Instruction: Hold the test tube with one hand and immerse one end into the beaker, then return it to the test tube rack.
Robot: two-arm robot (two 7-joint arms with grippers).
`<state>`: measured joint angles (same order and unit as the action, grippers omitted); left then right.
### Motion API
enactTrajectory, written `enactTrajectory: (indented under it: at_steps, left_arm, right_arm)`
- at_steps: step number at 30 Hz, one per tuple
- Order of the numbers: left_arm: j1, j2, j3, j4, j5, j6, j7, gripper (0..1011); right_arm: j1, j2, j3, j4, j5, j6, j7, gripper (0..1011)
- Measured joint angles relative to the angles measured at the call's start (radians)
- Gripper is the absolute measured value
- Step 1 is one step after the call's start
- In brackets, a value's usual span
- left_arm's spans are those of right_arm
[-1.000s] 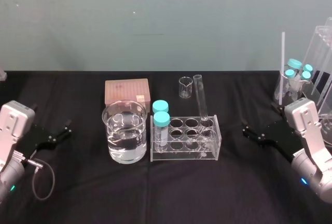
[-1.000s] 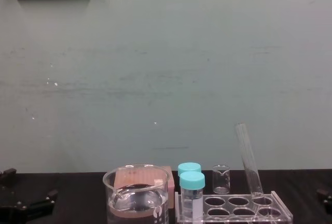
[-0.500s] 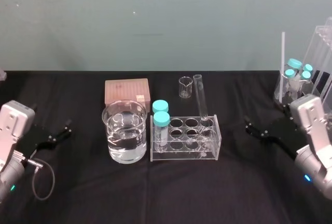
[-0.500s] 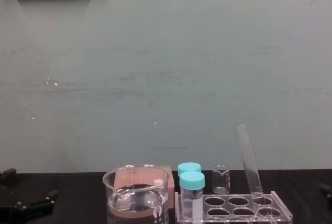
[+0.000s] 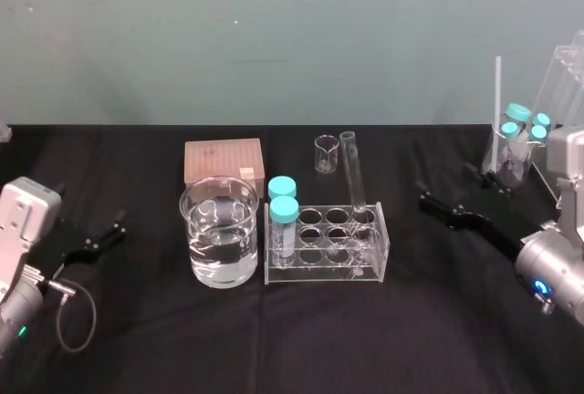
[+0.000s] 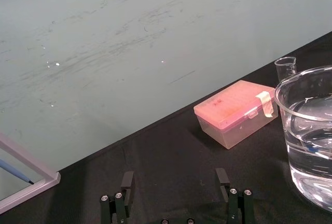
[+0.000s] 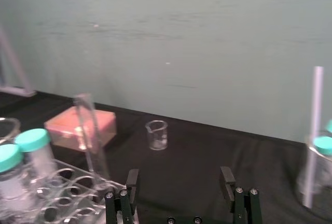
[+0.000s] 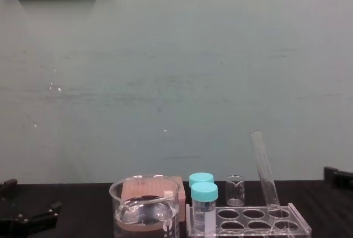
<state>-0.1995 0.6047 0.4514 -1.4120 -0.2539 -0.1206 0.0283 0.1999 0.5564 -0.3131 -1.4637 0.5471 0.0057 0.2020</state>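
Test tube [image 5: 354, 175] leans in back-right hole of rack [image 5: 326, 272]. Right gripper [image 7: 179, 182] near rack, wide open, empty. Left gripper [image 6: 175, 180] left of beaker [image 5: 203, 257], open, empty.

The pink lidded box [image 5: 224, 160] rests on the black cloth [image 5: 292, 339]. To its right stands a small clear beaker [image 5: 326, 153]. Nearer than the box, to its right, stand two teal-capped vials [image 5: 284, 221].

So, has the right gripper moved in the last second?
Yes. The black right gripper moved up and slightly left, now level with the far edge of the clear acrylic test tube rack.
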Motion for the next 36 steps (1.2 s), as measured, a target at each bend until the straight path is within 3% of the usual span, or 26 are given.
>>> enactTrajectory:
  at_steps: [8,15,36]
  left_arm:
    - [0.000,0.000,0.000,0.000,0.000,0.000,0.000,1000]
    - [0.000,0.000,0.000,0.000,0.000,0.000,0.000,1000]
    - [0.000,0.000,0.000,0.000,0.000,0.000,0.000,1000]
  right_arm:
    - [0.060,0.009,-0.044,0.005,-0.045,0.018,0.113,1000]
    - [0.110,-0.012,-0.075,0.033,-0.082,0.011,0.173,1000]
    - [0.308,-0.165,-0.138,0.293,-0.179,-0.036,0.293,1000]
